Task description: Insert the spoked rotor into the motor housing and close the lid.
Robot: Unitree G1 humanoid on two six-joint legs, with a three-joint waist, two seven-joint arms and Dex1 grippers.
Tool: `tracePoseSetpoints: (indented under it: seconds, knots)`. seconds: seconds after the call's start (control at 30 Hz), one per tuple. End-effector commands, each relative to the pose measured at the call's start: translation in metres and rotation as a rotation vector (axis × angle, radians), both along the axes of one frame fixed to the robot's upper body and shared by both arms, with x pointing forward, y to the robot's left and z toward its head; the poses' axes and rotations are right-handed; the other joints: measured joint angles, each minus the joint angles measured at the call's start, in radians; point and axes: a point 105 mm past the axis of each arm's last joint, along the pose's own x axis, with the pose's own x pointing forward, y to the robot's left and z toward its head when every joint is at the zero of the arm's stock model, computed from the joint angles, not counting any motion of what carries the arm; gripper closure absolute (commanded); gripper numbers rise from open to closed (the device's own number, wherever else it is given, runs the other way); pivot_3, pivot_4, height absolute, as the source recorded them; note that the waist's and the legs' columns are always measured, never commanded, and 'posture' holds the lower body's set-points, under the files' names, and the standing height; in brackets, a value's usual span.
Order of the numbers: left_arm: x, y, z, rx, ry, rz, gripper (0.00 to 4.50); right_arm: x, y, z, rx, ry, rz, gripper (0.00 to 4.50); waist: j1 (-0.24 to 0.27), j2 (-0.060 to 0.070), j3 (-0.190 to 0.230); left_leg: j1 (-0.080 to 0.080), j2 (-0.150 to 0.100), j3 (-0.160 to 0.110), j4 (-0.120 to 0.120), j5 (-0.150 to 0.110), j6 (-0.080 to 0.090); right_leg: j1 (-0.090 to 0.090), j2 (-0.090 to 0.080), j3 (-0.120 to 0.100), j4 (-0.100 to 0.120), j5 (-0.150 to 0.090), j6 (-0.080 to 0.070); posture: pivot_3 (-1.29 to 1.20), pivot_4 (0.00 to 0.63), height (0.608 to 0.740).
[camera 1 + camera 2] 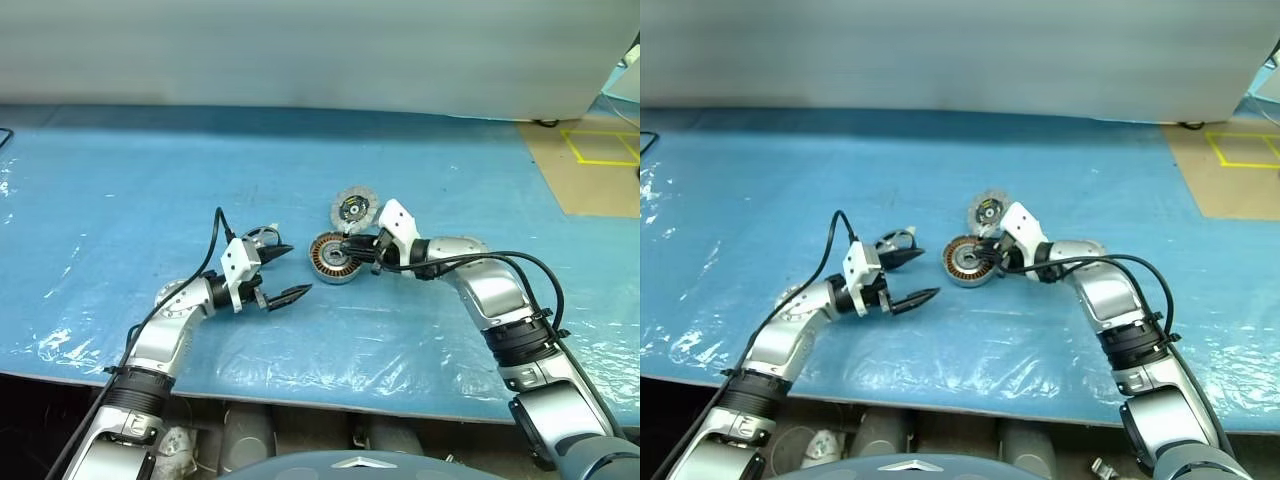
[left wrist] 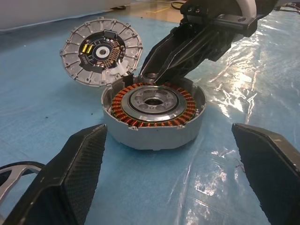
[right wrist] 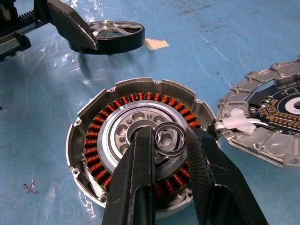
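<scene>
Blue plastic sheeting, creased and shiny, covers the table [image 1: 120, 200] in the left eye view; the round motor housing [image 1: 332, 259] sits near the middle with the lid [image 1: 352, 209] tilted up just behind it. The left gripper [image 1: 283, 272] hovers beside the housing with its jaws wide apart and empty, and the right gripper [image 1: 350, 247] reaches over the housing's rim.

From the left wrist, the housing is a shallow cast-metal case with copper-brown windings ringing a smooth silver hub, and the lid shows a ribbed rim around a dark circuit face.

From the right wrist, the jaws of the right gripper are clamped on a small thin metal ring [image 3: 169, 139] held over the hub. The spoked rotor [image 3: 110, 35], dark-rimmed with silver spokes, lies on the table beyond the housing, near the left gripper.

This looks like seating the ring on the hub; the next move needs it centred and lowered squarely, with the rotor not yet inserted
</scene>
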Motion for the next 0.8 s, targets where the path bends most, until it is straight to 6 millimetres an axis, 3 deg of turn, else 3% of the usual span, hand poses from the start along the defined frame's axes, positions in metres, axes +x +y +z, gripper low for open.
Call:
tracePoseSetpoints:
  seconds: [0.03,0.23,0.57,0.8]
  knots:
    - [-0.001,-0.002,0.011,-0.016,-0.051,-0.004,0.00,0.000,0.010,0.012,0.000,-0.051,0.049,3.92,0.000,0.000,0.000,0.000,0.000,0.000,0.000,0.000,0.000,0.000,0.000,0.000,0.000,0.000,0.000,0.00,0.150,0.740]
    - [-0.002,-0.002,0.010,-0.016,-0.046,0.001,0.00,-0.002,0.020,0.012,-0.016,-0.060,0.079,3.92,0.000,0.000,0.000,0.000,0.000,0.000,0.000,0.000,0.000,0.000,0.000,0.000,0.000,0.000,0.000,0.00,0.150,0.740]
    - [-0.004,-0.002,0.011,-0.018,-0.047,0.011,0.00,-0.002,0.018,0.000,-0.063,-0.052,0.085,3.92,0.000,0.000,0.000,0.000,0.000,0.000,0.000,0.000,0.000,0.000,0.000,0.000,0.001,0.000,0.000,0.00,0.150,0.740]
    - [-0.004,-0.004,0.010,-0.020,-0.044,0.004,0.00,0.002,0.015,0.003,-0.067,-0.066,0.063,3.92,0.000,0.000,0.000,0.000,0.000,0.000,0.001,0.000,0.000,0.000,0.000,0.000,0.001,0.000,0.000,0.00,0.150,0.740]
